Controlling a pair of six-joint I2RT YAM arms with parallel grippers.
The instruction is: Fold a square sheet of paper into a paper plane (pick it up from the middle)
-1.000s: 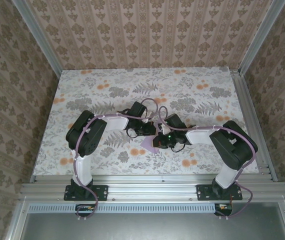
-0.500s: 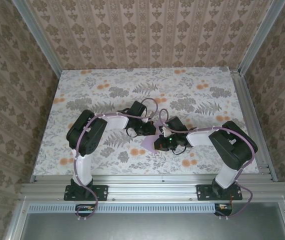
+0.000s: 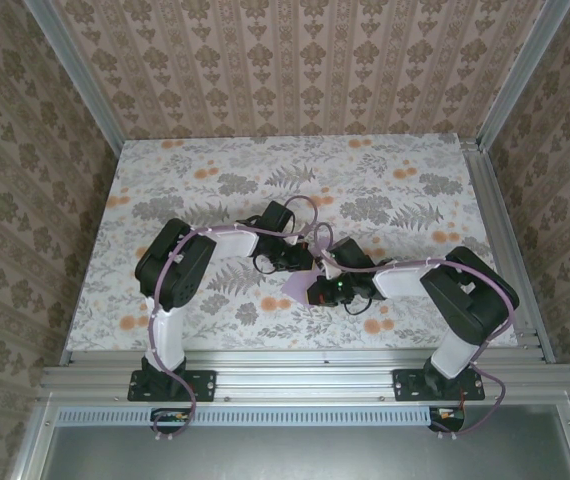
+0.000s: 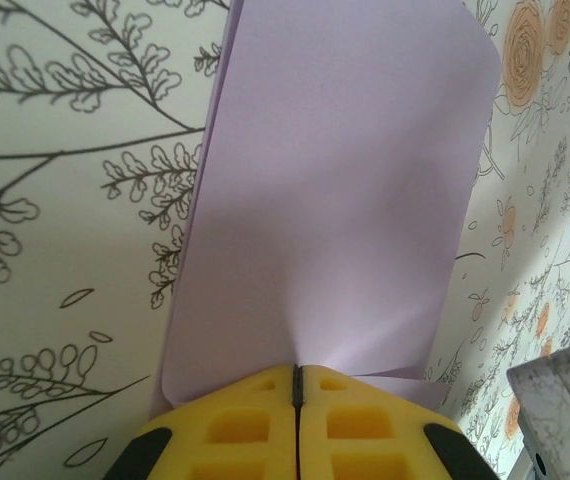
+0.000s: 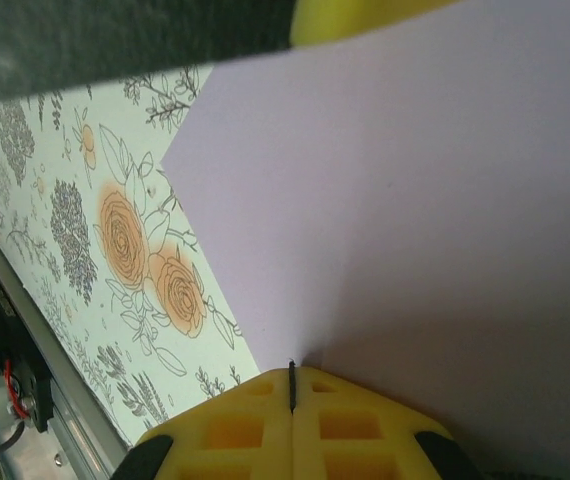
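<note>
While both grippers clamp the same thin, pale lilac sheet of paper, the main risk is a tear: if the 2 arms pull apart or twist against each other, the sheet is likely to rip at a pinch point.

Grip state:
- Left gripper: yellow pads closed flush, sheet edge nipped between them, faint puckers fanning from the nip.
- Right gripper: pads closed the same way on another edge.

Position: overhead view puts the sheet between the 2 wrists, over the front-centre of the floral-print tabletop. Contact w/ the tabletop cannot be told.

Other likely faults:
1. Slip. Each nip takes only a narrow margin of smooth paper, so a sideways tug may free it.
2. Skewed crease. Uneven tension btwn grips would misalign the edges.
3. Permanent crumple. The puckers could set if clamp load rises.

Materials and shapes: paper is matte, plain and limp, bowing gently. Approx. 2 layers show along its left edge in the left wrist view, and 1 sharp corner in the right wrist view. Pads are yellow, moulded w/ square recesses. The tabletop is flat, w/ grey foliage and orange blooms.
</note>
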